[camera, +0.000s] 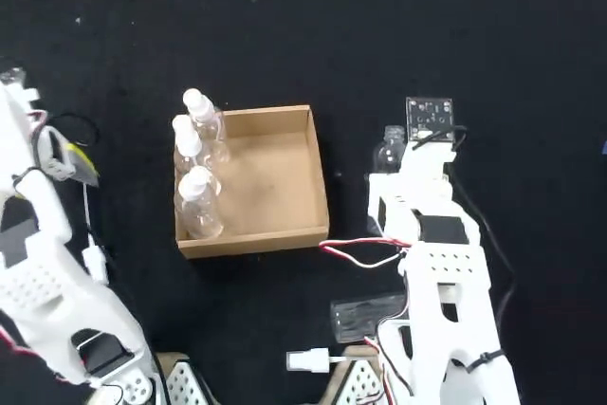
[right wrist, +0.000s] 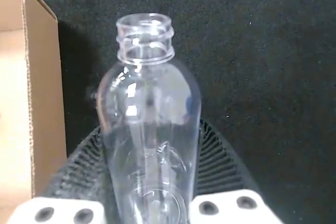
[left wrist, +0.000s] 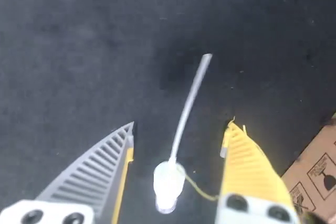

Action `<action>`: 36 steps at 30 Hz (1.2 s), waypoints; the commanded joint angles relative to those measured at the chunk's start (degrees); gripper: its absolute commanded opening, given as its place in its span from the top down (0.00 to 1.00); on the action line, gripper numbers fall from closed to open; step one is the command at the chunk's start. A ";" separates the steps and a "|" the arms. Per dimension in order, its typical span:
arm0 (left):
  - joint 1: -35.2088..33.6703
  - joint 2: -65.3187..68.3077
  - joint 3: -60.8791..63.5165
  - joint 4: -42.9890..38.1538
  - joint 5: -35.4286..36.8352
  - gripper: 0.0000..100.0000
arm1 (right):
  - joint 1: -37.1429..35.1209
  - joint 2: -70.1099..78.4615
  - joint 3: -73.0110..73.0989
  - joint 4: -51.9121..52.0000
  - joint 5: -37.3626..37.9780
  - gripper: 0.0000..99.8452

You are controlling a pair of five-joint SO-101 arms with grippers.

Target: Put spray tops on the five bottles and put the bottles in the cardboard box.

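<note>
Currently, R pincer point(right wrist: 151, 135) is clamped on an uncapped bottle point(right wrist: 147, 77), w/ one black ribbed finger point(right wrist: 79, 166) on each side of the clear body. Neck is open, threads bare. Bottle is upright, just beside the outer R wall of the cardboard box point(camera: 319, 173), outside it. Whether its base touches the table point(camera: 531, 64) can't be told from where I stand.

L pincer point(left wrist: 181, 125) is spread wide. A spray top point(left wrist: 169, 182) sits btw. its two fingers, white head toward the pincer base, dip tube running out past the fingertips. Neither finger touches it; a gap is visible on both sides. A corner of the box shows near the yellow finger point(left wrist: 247, 166). In the high view the L arm stands toward the table's L side, apart from the box.

Box is open-topped, mid-table, btw. the two arms. Three capped bottles stand in a row along its L wall: rear bottle point(camera: 201, 113), middle bottle point(camera: 188, 142), front bottle point(camera: 199, 201). All are upright or nearly so, packed close together.

At the table's front, near the R arm's base, a loose spray top point(camera: 308, 360) lies on its side. Just beyond it lies a clear bottle on its side.
</note>
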 commanded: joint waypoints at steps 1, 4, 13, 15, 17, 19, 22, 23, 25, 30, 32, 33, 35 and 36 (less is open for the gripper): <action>-0.48 4.92 -3.65 -6.24 -0.88 0.76 | -0.97 -2.95 -0.13 -1.14 -0.44 0.99; -4.00 8.97 -6.02 -8.35 -0.88 0.76 | -0.97 -2.95 -0.13 -1.14 -0.44 0.99; -18.33 13.10 -8.66 -8.35 -7.47 0.76 | -0.97 -2.95 -0.22 -1.41 -0.26 0.99; -21.67 13.10 -8.66 -8.26 -8.70 0.76 | -0.97 -2.95 -0.22 -1.41 -0.18 0.99; -25.27 13.10 -9.45 -5.80 -10.81 0.76 | -0.97 -2.95 -0.22 -1.41 -0.18 0.99; -28.88 13.19 -11.38 -1.41 -14.42 0.76 | -0.97 -2.95 -0.22 -1.41 -0.18 0.99; -33.19 13.54 -15.52 5.19 -20.84 0.76 | -0.97 -2.95 -0.31 -1.41 -0.09 0.99; -33.98 13.45 -17.27 7.21 -23.12 0.76 | -0.97 -2.95 -0.31 -1.41 -0.09 0.99; -35.03 13.10 -21.23 10.46 -26.90 0.76 | -0.97 -2.95 -0.31 -1.41 -0.09 0.99; -34.86 13.10 -31.60 11.87 -28.84 0.76 | -0.97 -2.95 -0.22 -1.41 -0.18 0.99; -34.15 13.10 -34.51 11.87 -28.84 0.76 | -0.97 -2.95 -0.22 -1.41 -0.18 0.99; -33.80 13.10 -35.47 11.87 -28.84 0.76 | -0.97 -2.95 -0.22 -1.41 -0.18 0.99; -33.54 13.01 -37.32 11.87 -29.01 0.76 | -0.97 -2.95 -0.22 -1.41 -0.18 0.99; -33.54 12.75 -38.11 11.96 -29.45 0.76 | -0.97 -2.95 -0.22 -1.41 -0.18 0.99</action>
